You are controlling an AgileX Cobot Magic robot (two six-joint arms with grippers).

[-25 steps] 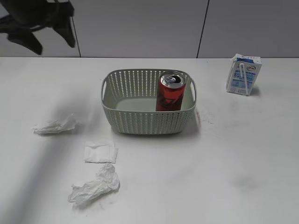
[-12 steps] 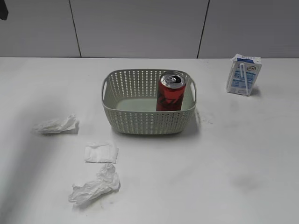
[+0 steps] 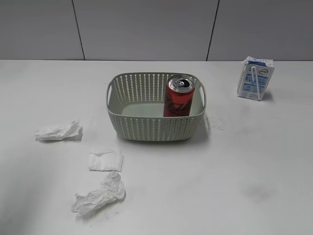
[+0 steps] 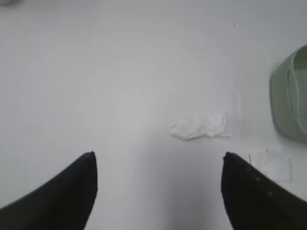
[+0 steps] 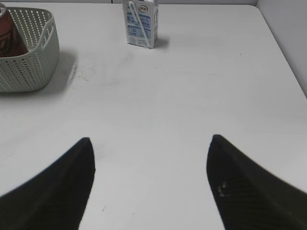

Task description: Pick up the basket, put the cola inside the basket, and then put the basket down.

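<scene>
Task apparently complete: tall red cola can (image 3: 179, 96) upright inside pale grey-green perforated plastic basket (image 3: 155, 126), right end. Left gripper (image 4: 158, 160), right gripper (image 5: 150, 143) spread apart, empty, clear.

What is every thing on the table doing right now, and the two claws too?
basket: resting on the table, upright.
cola: standing upright inside the basket, right end.
carton: upright, apart from the basket.
tissues: crumpled, lying loose.
left gripper: open, empty.
right gripper: open, empty.
</scene>
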